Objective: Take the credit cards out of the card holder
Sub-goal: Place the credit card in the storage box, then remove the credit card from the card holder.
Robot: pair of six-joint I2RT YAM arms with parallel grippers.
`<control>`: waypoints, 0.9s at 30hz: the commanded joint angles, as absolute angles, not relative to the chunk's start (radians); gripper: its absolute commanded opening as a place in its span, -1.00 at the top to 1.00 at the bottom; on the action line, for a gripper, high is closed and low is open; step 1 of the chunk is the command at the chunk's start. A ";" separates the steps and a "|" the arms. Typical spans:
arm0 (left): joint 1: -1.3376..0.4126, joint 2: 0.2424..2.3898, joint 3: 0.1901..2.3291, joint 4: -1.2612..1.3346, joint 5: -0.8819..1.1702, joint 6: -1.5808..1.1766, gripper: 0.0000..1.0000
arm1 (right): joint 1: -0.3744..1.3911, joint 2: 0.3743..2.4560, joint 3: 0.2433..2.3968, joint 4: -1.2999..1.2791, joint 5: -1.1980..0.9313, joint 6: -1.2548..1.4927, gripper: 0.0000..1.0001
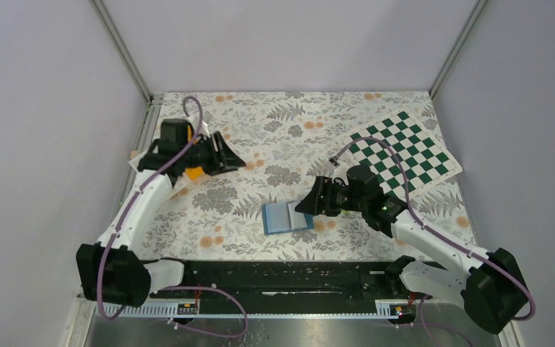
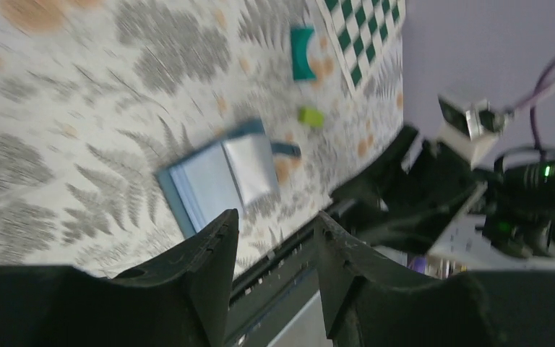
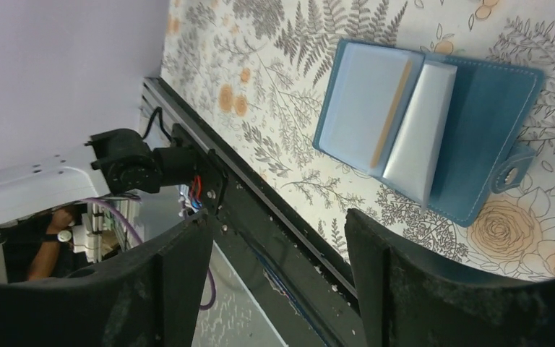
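The blue card holder (image 1: 287, 217) lies open and flat on the flowery counter (image 1: 274, 130). It is near the front edge, about in the middle. Inside it are see-through pockets (image 3: 419, 130), folded up a little like pages. A thin tan card (image 3: 392, 108) shows as a slanted strip in those pockets.

The right pincer (image 3: 278, 220) hangs just beside the right side of the holder. Its two black fingers (image 3: 181, 282) stand wide apart. Nothing is between them, and the holder lies out in front of them.

The left pincer (image 2: 276, 220) is far off at the back left of the counter, well apart from the holder. Its fingers are partly apart, with a narrow gap, and nothing is in the gap. Its picture is blurry.

Two things lie out on the counter, past the holder in the left wrist view. One is a teal card (image 2: 303, 52), and it sits close to the green and white checkered mat (image 1: 405, 152). The other is a small yellow-green block (image 2: 311, 116), between the teal card and the holder.
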State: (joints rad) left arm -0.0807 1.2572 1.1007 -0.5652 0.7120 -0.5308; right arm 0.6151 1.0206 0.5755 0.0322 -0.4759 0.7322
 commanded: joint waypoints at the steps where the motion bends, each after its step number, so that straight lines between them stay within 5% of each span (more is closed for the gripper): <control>1: -0.219 1.134 0.938 -0.402 0.675 -0.612 0.14 | 0.696 1.110 0.654 0.007 -0.350 0.700 -0.47; 8: -0.295 1.100 0.591 -0.091 0.632 -0.751 0.16 | 0.817 1.294 0.734 0.005 -0.145 0.655 -0.38; 18: -0.276 1.184 0.445 0.059 0.593 -0.846 0.22 | 0.980 1.584 0.977 -0.228 0.231 0.587 -0.46; 27: -0.161 1.044 0.354 0.088 0.553 -0.884 0.21 | 1.041 1.739 1.108 -0.349 0.341 0.582 -0.55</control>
State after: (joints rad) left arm -0.1864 1.1252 0.3687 0.0113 0.5922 -0.8650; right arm 1.0206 1.6924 1.0451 -0.2668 0.2359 0.5949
